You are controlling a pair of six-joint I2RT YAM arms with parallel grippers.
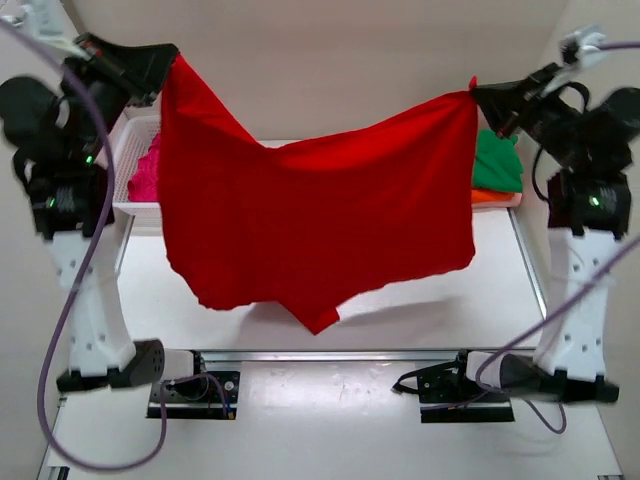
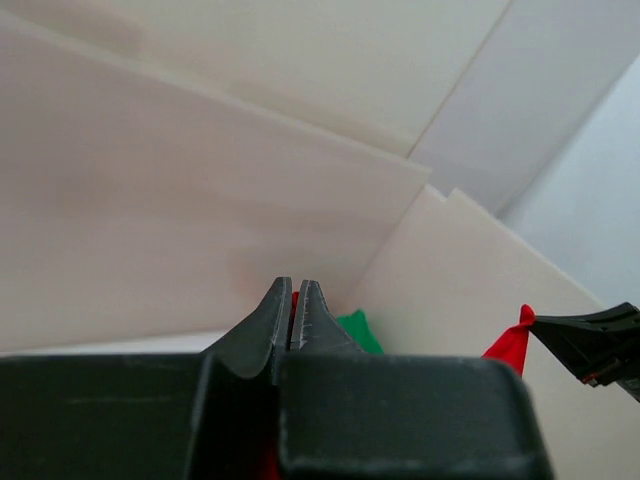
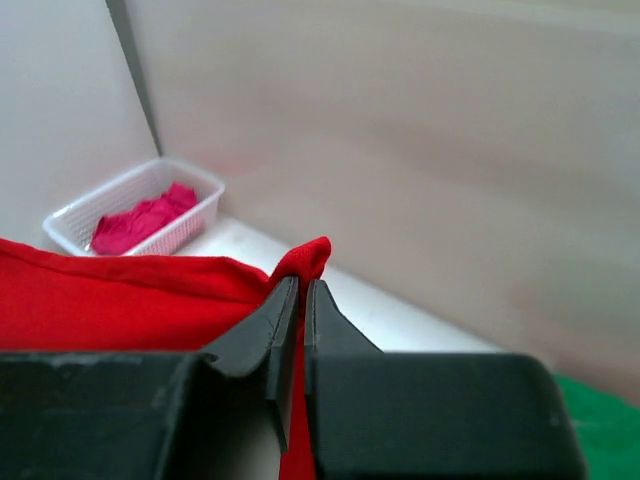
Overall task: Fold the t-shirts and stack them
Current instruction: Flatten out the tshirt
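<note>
The red t-shirt hangs spread in the air high over the surface. The left claw is clamped on one top corner and the right claw on the other. Farther back, a magenta t-shirt lies crumpled in the white basket. At far right a green t-shirt rests on an orange t-shirt. Those two look already stacked. The red is not yet folded, and the magenta waits.

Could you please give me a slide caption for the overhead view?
Left claw and right claw hold a red t-shirt spread above the table.
</note>
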